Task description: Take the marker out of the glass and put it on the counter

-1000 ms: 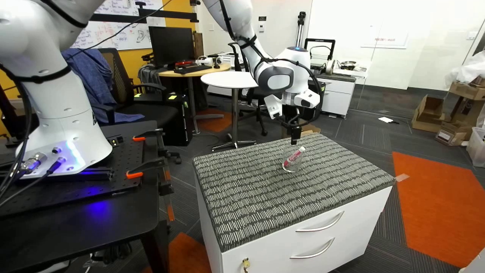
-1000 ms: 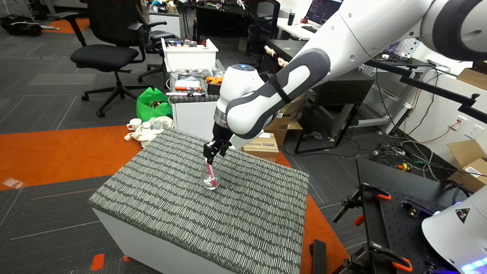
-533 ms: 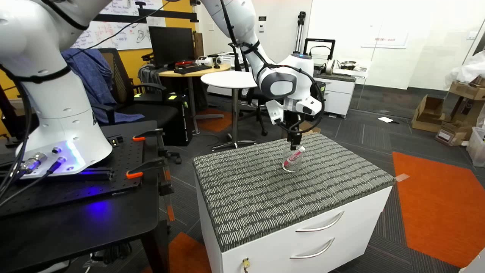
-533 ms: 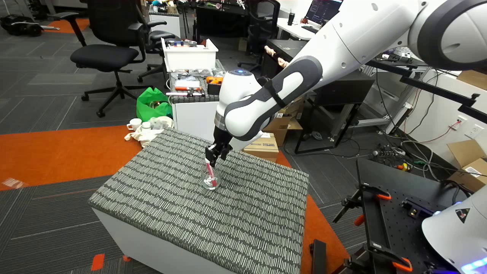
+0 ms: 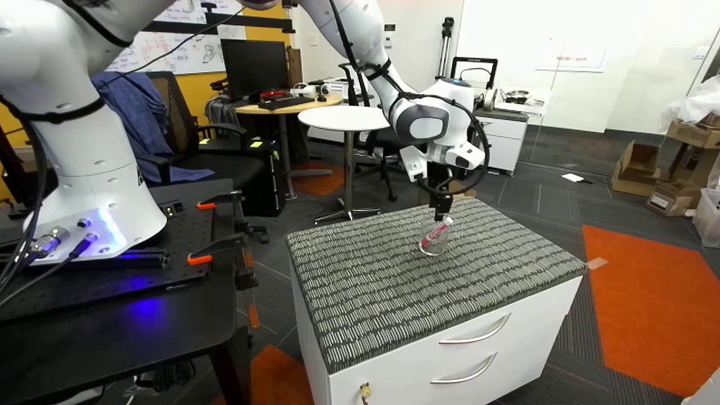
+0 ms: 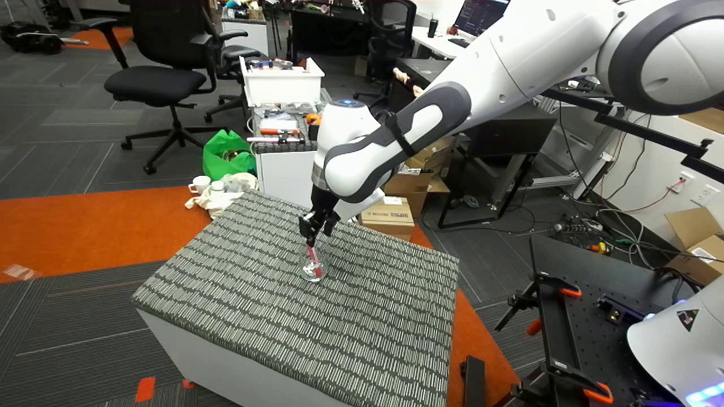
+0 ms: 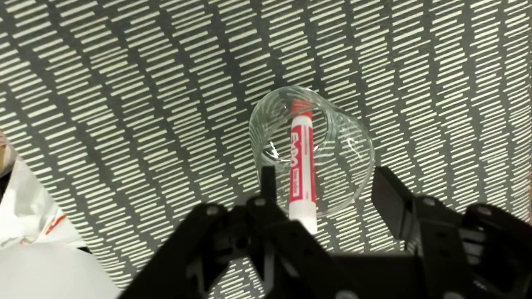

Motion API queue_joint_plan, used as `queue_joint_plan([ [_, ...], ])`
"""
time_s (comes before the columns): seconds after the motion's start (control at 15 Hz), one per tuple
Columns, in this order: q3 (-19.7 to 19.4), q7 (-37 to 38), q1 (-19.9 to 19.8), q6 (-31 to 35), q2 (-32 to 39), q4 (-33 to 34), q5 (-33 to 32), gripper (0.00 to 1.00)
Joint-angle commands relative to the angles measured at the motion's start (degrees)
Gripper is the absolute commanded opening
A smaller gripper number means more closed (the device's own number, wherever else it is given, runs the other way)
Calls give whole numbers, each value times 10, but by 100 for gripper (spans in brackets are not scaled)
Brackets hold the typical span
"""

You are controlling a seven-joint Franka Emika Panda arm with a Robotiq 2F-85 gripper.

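The red and white marker (image 7: 302, 162) leans inside the clear glass (image 7: 362, 141). Its white end sticks out past the rim. The marker shows in both exterior views (image 5: 436, 232) (image 6: 314, 264), as does the glass (image 5: 444, 245) (image 6: 305, 273). The glass stands upright on the grey striped counter top (image 5: 382, 281). My gripper (image 7: 324, 182) is open and empty. In the wrist view the marker's white end appears between the fingers, nearer the left one, which partly covers it. In both exterior views the gripper (image 5: 442, 214) (image 6: 318, 233) is just above the glass, pointing down.
A round white table (image 5: 340, 118) stands behind the counter. The dark workbench (image 5: 169, 320) with the robot base is beside it. A cloth with white cups (image 6: 214, 195), a green bag (image 6: 226, 155) and a cardboard box (image 6: 390, 217) lie near the counter's edges.
My gripper has come slightly lower over the glass. The marker and the glass have not moved.
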Motion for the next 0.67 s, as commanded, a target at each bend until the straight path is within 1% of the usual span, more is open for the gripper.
queue_joint_plan([
  [0.0,0,8,1,-48,26,56,3,60],
  [0.27,-5,14,5,-79,48,96,-1,61],
  [0.4,-9,19,8,-89,60,117,-3,64],
  [0.47,-13,23,10,-92,66,126,-5,63],
  [0.6,-18,27,14,-88,78,140,-9,63],
])
